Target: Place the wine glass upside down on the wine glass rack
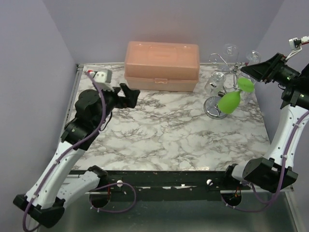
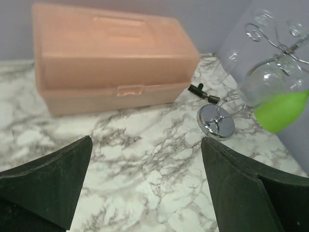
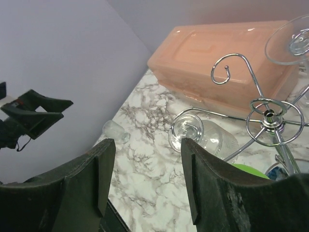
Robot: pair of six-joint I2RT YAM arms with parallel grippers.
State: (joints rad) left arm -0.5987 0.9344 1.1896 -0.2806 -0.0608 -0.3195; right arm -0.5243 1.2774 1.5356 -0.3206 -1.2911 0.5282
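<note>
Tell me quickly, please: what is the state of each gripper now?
Left gripper: open, holding nothing.
Right gripper: open, nothing between its jaws; the green wine glass is beside it.

Plain pale lilac walls (image 1: 34, 53) close in on the left, back and right of a table (image 1: 159, 133) topped in white marble pattern with grey veining, softly and evenly lit, with a dark strip (image 1: 159, 177) along its near edge.

Overhead and both wrist views share the rack (image 1: 210, 105).
</note>
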